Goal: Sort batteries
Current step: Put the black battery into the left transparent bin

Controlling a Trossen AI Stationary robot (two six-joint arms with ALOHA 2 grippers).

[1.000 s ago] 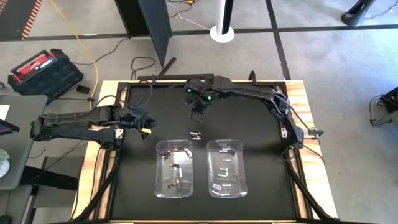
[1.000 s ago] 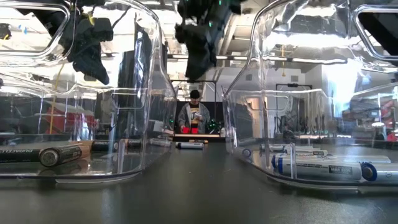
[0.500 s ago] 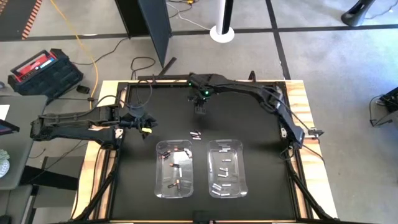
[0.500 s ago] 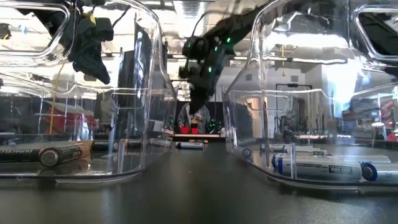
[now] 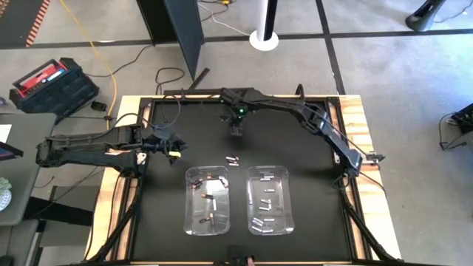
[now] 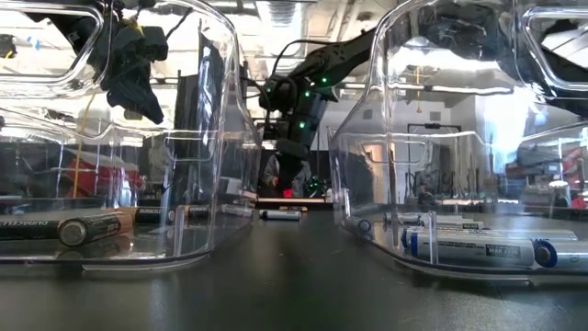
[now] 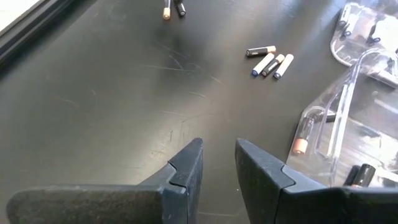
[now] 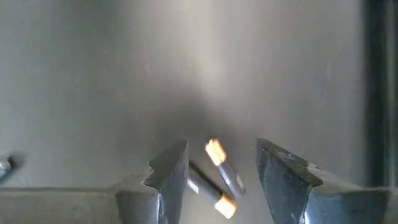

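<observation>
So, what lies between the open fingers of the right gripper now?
In the right wrist view, two batteries lie on the black table between the open fingers of the right gripper, not yet gripped.

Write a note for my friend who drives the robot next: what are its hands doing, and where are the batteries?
Right gripper: open, over two loose batteries at the table's far side, nothing held.
Left gripper: waits at the left, narrow gap, nothing held.
Four loose batteries lie just beyond the bins.
Done: dark cells in the left bin, white cells in the right bin.
Left: both loose groups.
</observation>
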